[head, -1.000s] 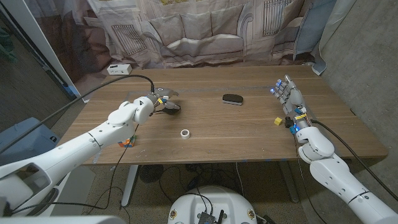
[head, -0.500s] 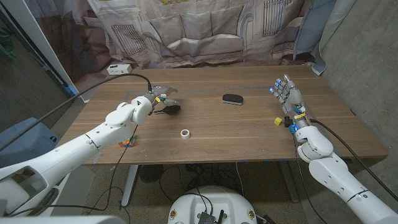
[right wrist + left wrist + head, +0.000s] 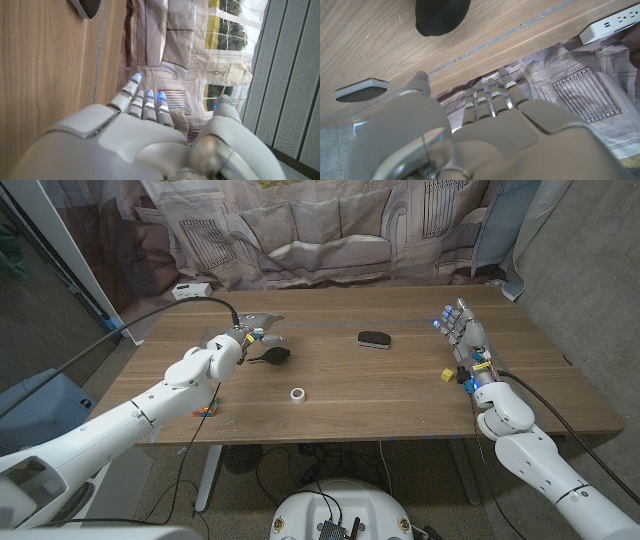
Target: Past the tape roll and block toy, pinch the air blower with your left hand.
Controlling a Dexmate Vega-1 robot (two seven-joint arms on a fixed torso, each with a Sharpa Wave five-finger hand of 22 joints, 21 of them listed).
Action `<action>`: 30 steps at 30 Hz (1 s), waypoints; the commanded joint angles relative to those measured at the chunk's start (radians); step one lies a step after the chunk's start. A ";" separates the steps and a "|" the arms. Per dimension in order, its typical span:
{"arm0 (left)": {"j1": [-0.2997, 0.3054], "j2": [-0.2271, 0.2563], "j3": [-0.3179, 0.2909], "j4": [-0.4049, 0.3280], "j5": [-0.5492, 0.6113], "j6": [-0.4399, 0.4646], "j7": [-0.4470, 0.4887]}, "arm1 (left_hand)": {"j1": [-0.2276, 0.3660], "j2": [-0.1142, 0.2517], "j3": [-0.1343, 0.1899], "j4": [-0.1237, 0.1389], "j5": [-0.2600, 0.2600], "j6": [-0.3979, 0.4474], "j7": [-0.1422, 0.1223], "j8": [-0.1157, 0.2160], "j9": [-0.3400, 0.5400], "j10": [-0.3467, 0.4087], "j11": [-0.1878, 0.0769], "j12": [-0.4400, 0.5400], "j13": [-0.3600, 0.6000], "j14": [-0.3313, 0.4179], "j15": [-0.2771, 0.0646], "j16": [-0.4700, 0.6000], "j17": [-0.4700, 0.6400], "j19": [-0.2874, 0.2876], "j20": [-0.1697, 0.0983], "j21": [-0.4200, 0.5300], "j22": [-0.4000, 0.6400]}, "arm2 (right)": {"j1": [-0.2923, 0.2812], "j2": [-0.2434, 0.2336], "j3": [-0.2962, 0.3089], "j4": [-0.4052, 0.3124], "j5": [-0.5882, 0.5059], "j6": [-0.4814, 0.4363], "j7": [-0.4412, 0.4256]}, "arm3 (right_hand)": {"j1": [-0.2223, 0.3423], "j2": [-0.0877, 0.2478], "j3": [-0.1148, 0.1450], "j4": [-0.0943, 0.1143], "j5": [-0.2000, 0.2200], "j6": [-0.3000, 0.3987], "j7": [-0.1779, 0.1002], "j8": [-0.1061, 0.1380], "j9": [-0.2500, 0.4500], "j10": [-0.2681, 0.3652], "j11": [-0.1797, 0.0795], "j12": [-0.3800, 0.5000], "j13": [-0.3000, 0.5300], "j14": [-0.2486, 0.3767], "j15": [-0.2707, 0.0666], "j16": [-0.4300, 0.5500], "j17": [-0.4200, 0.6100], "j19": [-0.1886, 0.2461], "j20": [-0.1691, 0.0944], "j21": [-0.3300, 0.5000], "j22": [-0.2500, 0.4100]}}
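The left hand [image 3: 250,337] hovers, fingers spread and holding nothing, just beside the black rubber air blower [image 3: 274,354]; the small white tape roll [image 3: 298,394] lies nearer the robot, the colourful block toy [image 3: 206,409] beneath its forearm.

I find no legible text, label, brand, number or sign in any view. The white power strip [image 3: 190,290] at the far left of the table [image 3: 400,395] shows sockets in the left wrist view [image 3: 612,25], but I can make out no marking on it. The printed backdrop [image 3: 330,230] behind the table carries line drawings, no lettering I can read. The air blower [image 3: 274,354], tape roll [image 3: 298,394] and block toy [image 3: 205,409] show no print at this resolution.
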 commanded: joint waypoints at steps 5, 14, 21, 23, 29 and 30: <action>0.066 0.031 -0.066 -0.092 -0.068 0.029 0.053 | -0.022 -0.004 0.000 0.000 0.000 -0.017 0.030 0.000 -0.001 -0.003 0.000 0.006 -0.003 -0.001 -0.004 0.004 -0.001 -0.004 -0.004 -0.001 0.001 | 0.023 0.012 -0.007 0.026 0.033 0.034 0.059 | 0.008 0.004 -0.006 -0.001 -0.001 0.016 -0.002 0.002 0.004 0.018 -0.001 0.003 0.003 0.009 0.000 0.002 0.003 0.014 0.002 0.004 0.004; 0.096 0.007 -0.112 -0.096 -0.151 0.000 0.126 | -0.050 -0.010 -0.009 0.006 -0.005 -0.010 0.059 0.009 -0.002 -0.004 0.012 0.010 -0.009 -0.002 -0.002 0.006 -0.001 -0.008 -0.013 0.000 0.000 | 0.014 0.001 0.013 0.017 0.105 0.042 0.126 | 0.009 0.005 -0.006 -0.001 -0.001 0.025 -0.006 0.005 0.004 0.023 -0.004 0.004 0.003 0.015 -0.002 0.004 0.003 0.019 -0.002 0.005 0.004; 0.124 -0.041 -0.130 -0.083 -0.230 -0.033 0.201 | -0.077 -0.012 -0.019 0.017 -0.010 0.005 0.068 0.015 -0.003 0.004 0.023 0.014 -0.011 0.009 0.002 0.012 0.000 0.000 -0.019 0.003 0.000 | 0.016 -0.021 0.031 0.022 0.136 0.036 0.171 | 0.009 0.006 -0.006 0.000 -0.001 0.029 -0.007 0.006 0.004 0.027 -0.002 0.005 0.003 0.017 -0.003 0.004 0.003 0.021 -0.001 0.005 0.004; 0.138 -0.052 -0.150 -0.080 -0.278 -0.061 0.217 | -0.089 -0.015 -0.025 0.022 -0.013 0.010 0.069 0.017 -0.003 0.007 0.026 0.016 -0.012 0.015 0.004 0.014 0.001 0.002 -0.024 0.004 0.000 | 0.029 -0.017 0.028 0.035 0.140 0.042 0.187 | 0.009 0.006 -0.006 0.000 -0.001 0.029 -0.007 0.006 0.004 0.027 -0.004 0.005 0.003 0.017 -0.002 0.004 0.003 0.022 0.000 0.005 0.004; 0.180 -0.059 -0.212 -0.080 -0.397 -0.146 0.260 | -0.112 -0.020 -0.035 0.032 -0.015 0.034 0.075 0.024 -0.003 0.017 0.032 0.020 -0.015 0.024 0.007 0.017 0.001 0.006 -0.030 0.005 -0.001 | 0.042 -0.016 0.031 0.042 0.129 0.045 0.180 | 0.008 0.007 -0.007 0.001 -0.002 0.061 -0.007 0.017 0.005 0.030 -0.002 0.005 0.004 0.017 -0.002 0.004 0.004 0.022 -0.001 0.005 0.004; 0.185 -0.059 -0.223 -0.079 -0.419 -0.160 0.262 | -0.115 -0.021 -0.036 0.033 -0.016 0.036 0.075 0.025 -0.004 0.019 0.032 0.021 -0.015 0.025 0.008 0.017 0.001 0.007 -0.030 0.005 -0.001 | 0.042 -0.017 0.032 0.040 0.129 0.043 0.177 | 0.008 0.007 -0.007 0.001 -0.002 0.061 -0.008 0.016 0.005 0.030 -0.001 0.005 0.004 0.017 -0.002 0.004 0.004 0.022 -0.001 0.004 0.004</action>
